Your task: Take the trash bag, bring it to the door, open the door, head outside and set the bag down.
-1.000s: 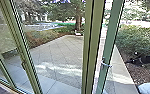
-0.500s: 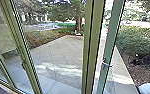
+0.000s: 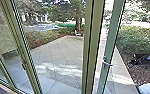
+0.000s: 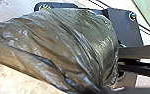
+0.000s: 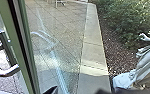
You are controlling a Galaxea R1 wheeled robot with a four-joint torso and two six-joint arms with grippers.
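Note:
The glass door has a green frame and a metal handle; its edge stands at a slant beside the post, with a narrow bright strip between them. My right gripper is low at the right in the head view, apart from the handle. The right wrist view has the door's edge and its curved handle. The dark, shiny trash bag is large in the left wrist view, bunched together where my left gripper is shut on it.
Paving lies beyond the glass, with a tree behind. A green bush and brown mulch border the path on the right. A pale, draped figure is at the right in the right wrist view. Another framed glass panel is at the left.
The dark right arm and gripper have shifted slightly, the arm sitting a little lower at the head view's right edge. The door looks nearly unchanged.

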